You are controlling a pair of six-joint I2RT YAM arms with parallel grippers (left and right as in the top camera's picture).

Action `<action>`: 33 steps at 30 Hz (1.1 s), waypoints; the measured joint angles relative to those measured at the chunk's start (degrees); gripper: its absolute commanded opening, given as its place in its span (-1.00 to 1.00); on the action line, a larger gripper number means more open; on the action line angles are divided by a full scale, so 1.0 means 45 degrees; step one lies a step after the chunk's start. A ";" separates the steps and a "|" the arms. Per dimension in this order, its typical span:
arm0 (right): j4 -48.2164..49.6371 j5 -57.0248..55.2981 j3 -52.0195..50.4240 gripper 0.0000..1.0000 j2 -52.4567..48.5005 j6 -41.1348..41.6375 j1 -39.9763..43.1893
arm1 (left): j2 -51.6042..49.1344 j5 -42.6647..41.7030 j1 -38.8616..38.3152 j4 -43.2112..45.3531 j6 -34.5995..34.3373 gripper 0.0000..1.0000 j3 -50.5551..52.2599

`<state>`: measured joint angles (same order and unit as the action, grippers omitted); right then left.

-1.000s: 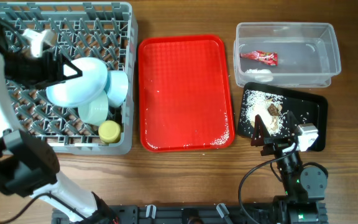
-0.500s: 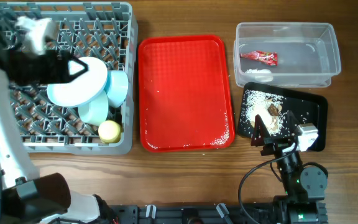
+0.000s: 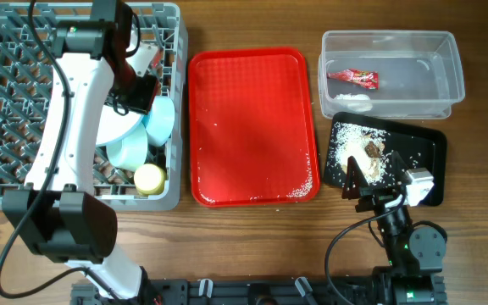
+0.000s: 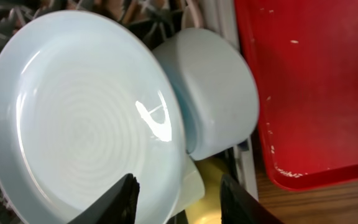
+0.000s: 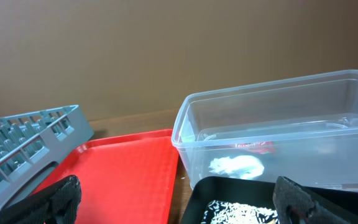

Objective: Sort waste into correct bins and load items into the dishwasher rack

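Grey dishwasher rack [image 3: 7, 127] is holding the pale-blue plate [image 4: 73, 124], which is leaning, with pale-blue bowl [image 4: 216, 99], green bowl [image 3: 125, 154] and yellow cup [image 3: 149, 178] just beside it. Red serving tray [image 3: 252, 127] is lying alongside. Clear tub [image 3: 460, 80] is containing the red wrapper [image 3: 352, 78]; black tray [image 3: 426, 146] is carrying rice crumbs [image 3: 354, 140]. Left gripper [image 4: 178, 186] is hovering at the plate, jaws spread, empty; right gripper [image 5: 179, 199] is resting by the black tray, jaws spread wide.

Rack [image 3: 7, 102]: grey. Plate [image 4: 79, 124]: pale blue, concentric rings. Cup [image 3: 149, 178]: yellow. Serving tray [image 3: 252, 110]: red, white-speckled. Wrapper [image 3: 352, 78]: shiny red. Flat tray [image 3: 426, 148]: black, whitish crumbs [image 3: 350, 140].
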<state>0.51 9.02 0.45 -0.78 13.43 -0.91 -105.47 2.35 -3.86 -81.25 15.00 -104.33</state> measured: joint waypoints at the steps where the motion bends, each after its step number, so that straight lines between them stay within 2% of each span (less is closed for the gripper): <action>1: 0.0000 0.0000 0.0000 0.99 0.0000 0.0005 0.0000 | -0.0019 0.0243 0.0010 0.0019 -0.0170 -0.10 0.0005; 7: 0.0000 0.0000 0.0000 0.99 0.0000 0.0005 0.0000 | -0.0019 0.0748 -0.0039 -0.0418 -0.0763 -0.10 0.0690; 8: 0.0000 0.0000 0.0000 0.99 0.0000 0.0005 0.0000 | -0.0019 0.0733 -0.0083 -0.0374 -0.0753 -0.18 0.0962; 9: 0.0000 0.0000 0.0000 0.99 0.0000 0.0000 0.0000 | -0.0019 0.0709 -0.0170 -0.0209 -0.0748 -0.38 0.1355; 11: 0.0000 0.0000 0.0000 0.99 0.0000 0.0005 0.0000 | -0.0019 0.0690 -0.0257 0.0058 -0.0811 -0.63 0.1885; 12: 0.0000 0.0000 0.0000 1.00 0.0000 0.0000 0.0000 | -0.0019 0.0714 -0.0287 0.0253 -0.0719 -0.86 0.2079; 13: 0.0000 0.0000 0.0000 0.99 0.0000 0.0005 0.0000 | -0.0024 0.0763 -0.0287 0.0423 -0.0758 -0.92 0.2210; 20: 0.0000 0.0000 0.0000 0.99 0.0000 0.0005 0.0000 | 0.0044 0.0840 -0.0219 0.0641 -0.1331 -0.92 0.2079; 22: 0.0000 0.0000 0.0000 0.99 0.0000 0.0005 0.0000 | 0.0267 -0.0039 0.0053 0.0651 -0.1520 -0.92 0.1870; 25: 0.0000 0.0000 0.0000 0.99 0.0000 0.0000 -0.0005 | 0.1457 -0.3162 0.1690 0.1151 -0.1511 -0.92 0.1583; 28: 0.0000 0.0000 0.0000 0.99 0.0000 0.0000 0.0000 | 0.2608 -0.6513 0.4158 0.1112 -0.0899 -0.92 0.1384; 33: 0.0000 0.0000 0.0000 0.99 0.0000 0.0000 0.0000 | 0.2764 -0.9355 0.5994 0.0447 0.0457 -0.92 0.1326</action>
<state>0.51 9.02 0.45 -0.78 13.43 -0.91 -93.03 -39.75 23.11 -79.24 17.06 -98.37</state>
